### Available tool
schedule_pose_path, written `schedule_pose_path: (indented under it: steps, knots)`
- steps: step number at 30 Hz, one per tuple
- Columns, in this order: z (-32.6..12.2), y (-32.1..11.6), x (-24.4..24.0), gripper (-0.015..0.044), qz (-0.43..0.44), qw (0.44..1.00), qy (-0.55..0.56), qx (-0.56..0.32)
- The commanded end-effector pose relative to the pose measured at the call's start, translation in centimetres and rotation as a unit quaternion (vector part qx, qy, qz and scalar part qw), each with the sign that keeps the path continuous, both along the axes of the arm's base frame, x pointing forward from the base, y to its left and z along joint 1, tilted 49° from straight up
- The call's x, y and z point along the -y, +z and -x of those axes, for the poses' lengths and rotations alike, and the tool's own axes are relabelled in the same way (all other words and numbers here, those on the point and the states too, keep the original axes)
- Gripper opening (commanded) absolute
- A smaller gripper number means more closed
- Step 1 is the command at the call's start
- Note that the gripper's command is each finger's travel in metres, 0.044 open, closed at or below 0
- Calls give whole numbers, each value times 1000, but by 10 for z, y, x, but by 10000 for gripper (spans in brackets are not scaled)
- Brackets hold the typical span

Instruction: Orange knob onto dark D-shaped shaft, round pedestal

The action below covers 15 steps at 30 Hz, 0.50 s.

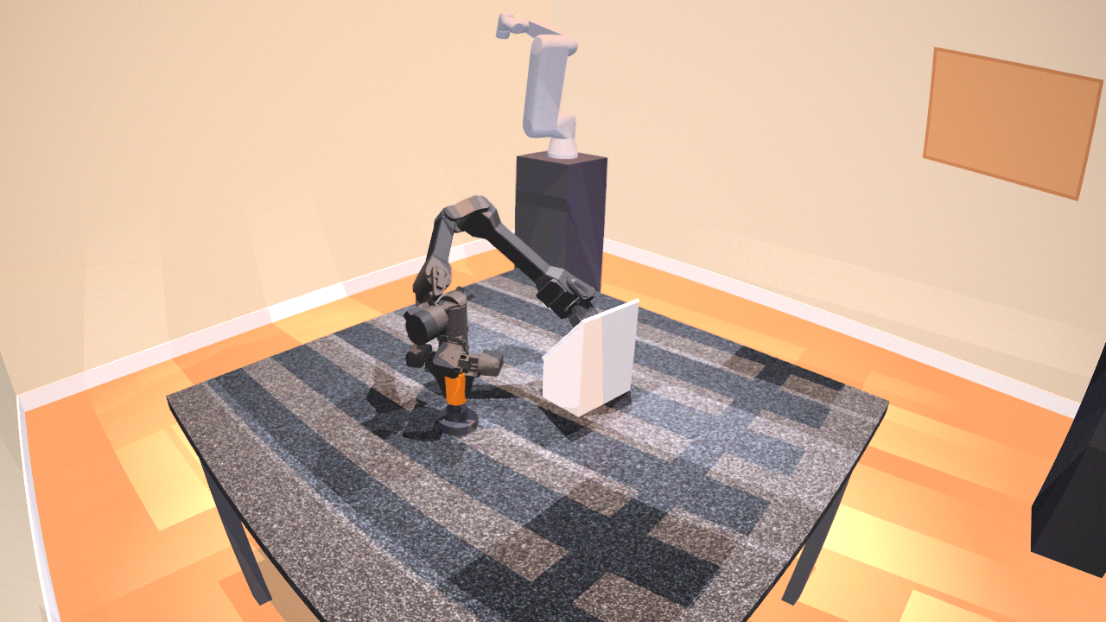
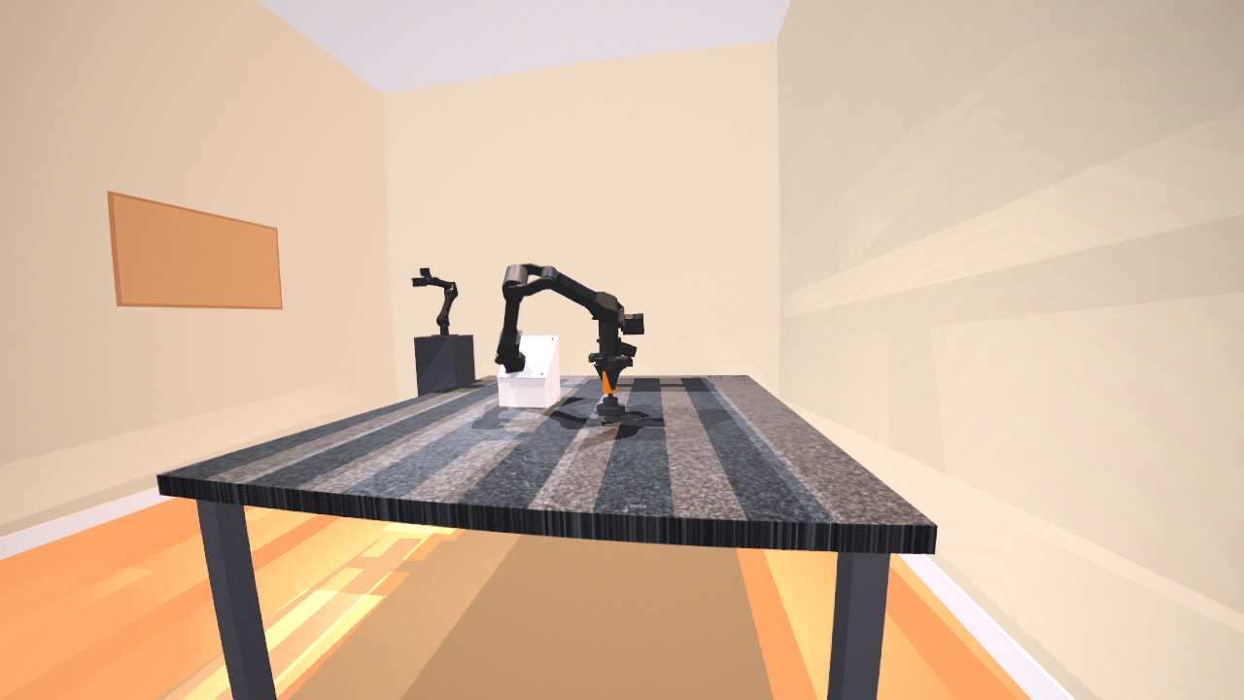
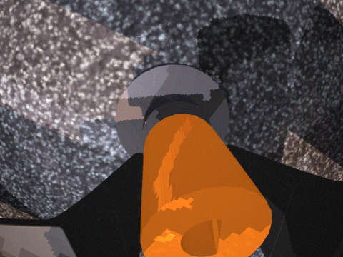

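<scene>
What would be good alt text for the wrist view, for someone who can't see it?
An orange knob, gripped between the dark fingers of the claw, fills the lower middle, a hole showing in its near end. Its far end overlaps a round dark pedestal on a speckled gray and brown tabletop.

from where i stand i count one table (image 1: 696, 495) (image 2: 538, 526), one orange knob (image 1: 456, 389) (image 2: 608, 383) (image 3: 196, 168), one round pedestal (image 1: 469, 424) (image 2: 610, 408) (image 3: 179, 76) and one white box (image 1: 607, 359) (image 2: 529, 391). three robot arms (image 1: 518, 245) (image 2: 570, 290), one orange panel (image 1: 1011, 123) (image 2: 198, 252) on the wall, and two dark stands in the top view, one in the exterior view.
</scene>
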<state>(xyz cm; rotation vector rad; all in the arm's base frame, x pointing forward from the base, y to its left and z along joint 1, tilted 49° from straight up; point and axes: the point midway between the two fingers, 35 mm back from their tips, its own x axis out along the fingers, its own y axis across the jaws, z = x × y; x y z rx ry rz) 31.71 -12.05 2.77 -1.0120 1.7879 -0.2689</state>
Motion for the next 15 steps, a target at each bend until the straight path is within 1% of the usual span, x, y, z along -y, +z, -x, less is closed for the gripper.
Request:
schedule_pose_path:
  steps: [1, 6, 12, 15]
  knots:
    - [-1, 1, -1, 0, 1, 1000, 1, 0]
    - [-3, 3, -3, 0, 0, 1000, 4, -3]
    - [-5, 2, -3, 0, -12, 995, 67, -73]
    - [-5, 2, -2, 0, -12, 994, 70, -77]
